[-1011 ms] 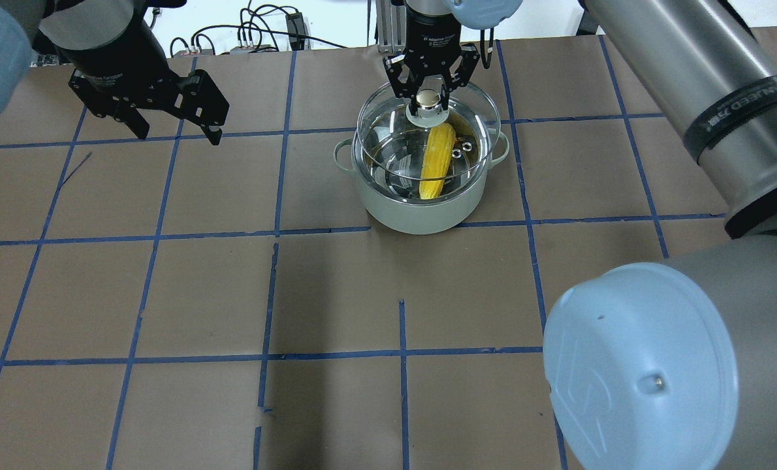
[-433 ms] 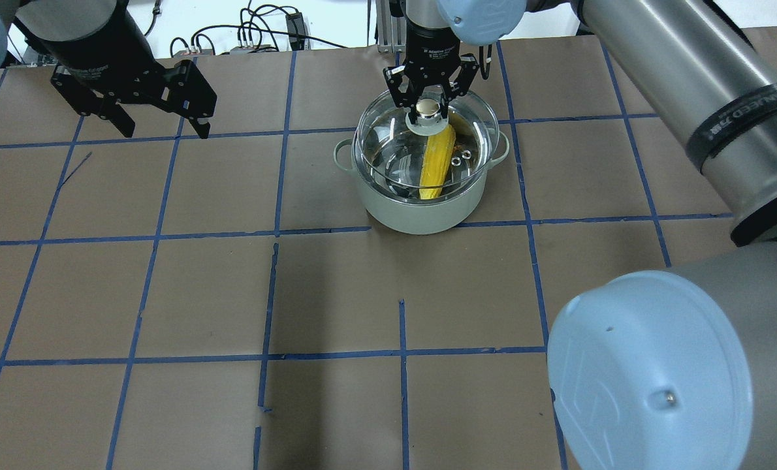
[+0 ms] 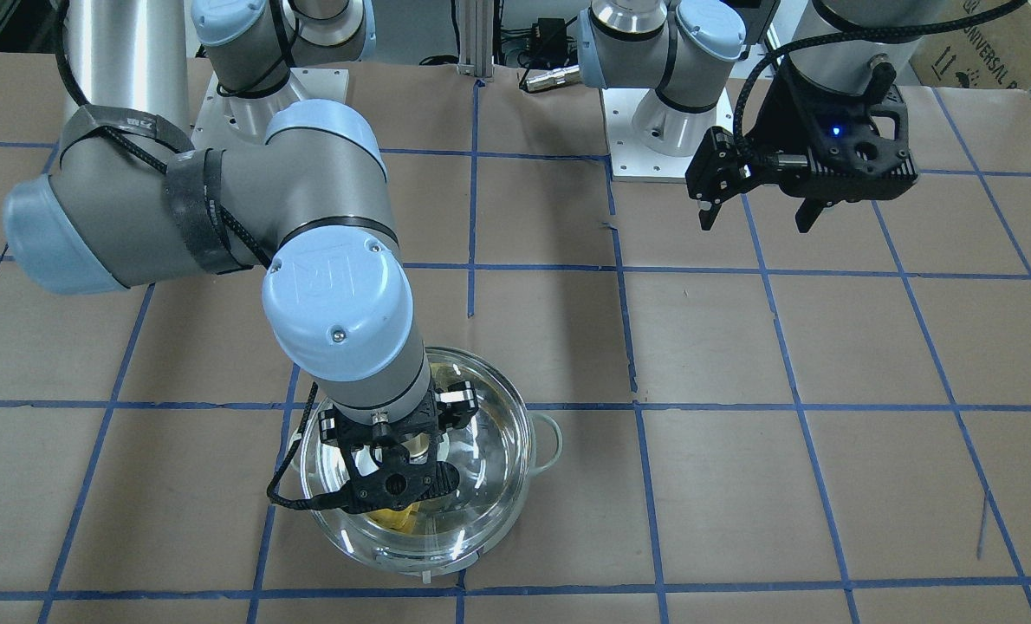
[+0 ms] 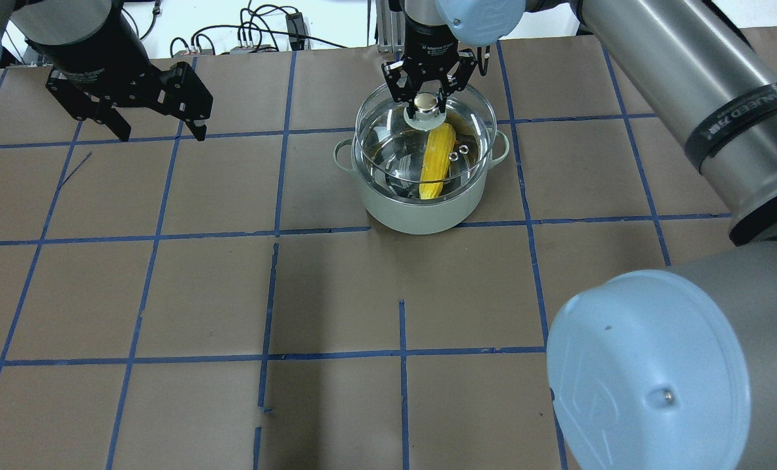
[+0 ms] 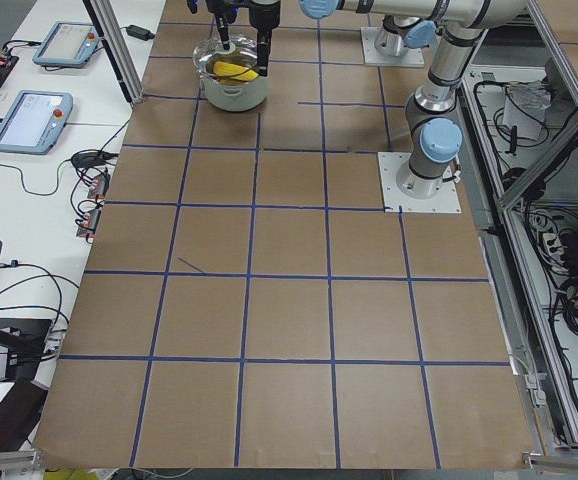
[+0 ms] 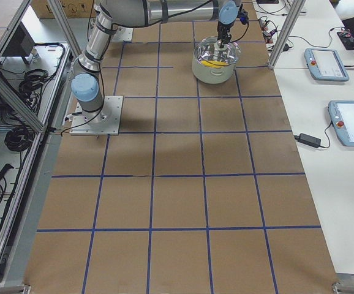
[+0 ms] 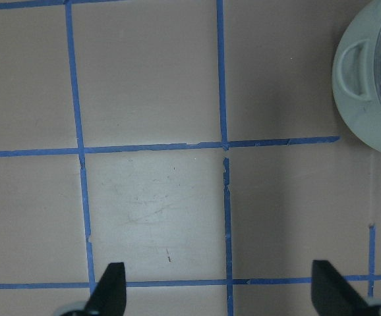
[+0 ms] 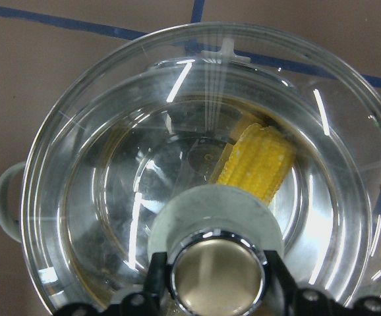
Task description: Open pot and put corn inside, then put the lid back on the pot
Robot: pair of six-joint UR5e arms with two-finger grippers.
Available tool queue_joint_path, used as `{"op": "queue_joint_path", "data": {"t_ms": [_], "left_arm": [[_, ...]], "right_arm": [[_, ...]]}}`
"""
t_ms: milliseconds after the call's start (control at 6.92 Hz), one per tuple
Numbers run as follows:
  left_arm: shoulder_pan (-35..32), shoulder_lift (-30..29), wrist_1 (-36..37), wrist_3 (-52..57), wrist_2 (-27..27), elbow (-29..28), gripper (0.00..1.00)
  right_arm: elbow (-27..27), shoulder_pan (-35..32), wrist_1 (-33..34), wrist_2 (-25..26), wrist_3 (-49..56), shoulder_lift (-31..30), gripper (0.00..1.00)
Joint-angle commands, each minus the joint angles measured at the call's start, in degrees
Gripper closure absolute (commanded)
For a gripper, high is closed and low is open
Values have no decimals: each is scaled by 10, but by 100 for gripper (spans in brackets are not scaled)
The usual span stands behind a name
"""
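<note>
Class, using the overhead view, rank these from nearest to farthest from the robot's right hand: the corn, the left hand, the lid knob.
1. Lid knob, gripped between the fingers of the right hand.
2. Corn, lying inside the pot under the lid.
3. Left hand, far off over the table's left side.

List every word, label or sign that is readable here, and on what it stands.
"UNIVERSAL R", cut off: brown cardboard box.
"UR" emblem: pale blue round joint cap.
Too blurred to read: white lettering on the black arm strap.
Too small to read: white label above the right claw.
</note>
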State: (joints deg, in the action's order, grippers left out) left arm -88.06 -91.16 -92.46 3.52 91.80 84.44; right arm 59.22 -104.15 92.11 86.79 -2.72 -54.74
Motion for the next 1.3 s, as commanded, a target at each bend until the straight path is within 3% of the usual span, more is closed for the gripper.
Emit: {"op": "queue_joint_path", "data": {"t_ms": [0, 1156], "left_arm": [[0, 1, 1, 0, -3, 2, 0], [1, 2, 1, 4, -2, 2, 0]], "right_arm": [[1, -1, 10, 0, -1, 2, 95], [4, -9, 4, 3, 3, 3, 95]]}}
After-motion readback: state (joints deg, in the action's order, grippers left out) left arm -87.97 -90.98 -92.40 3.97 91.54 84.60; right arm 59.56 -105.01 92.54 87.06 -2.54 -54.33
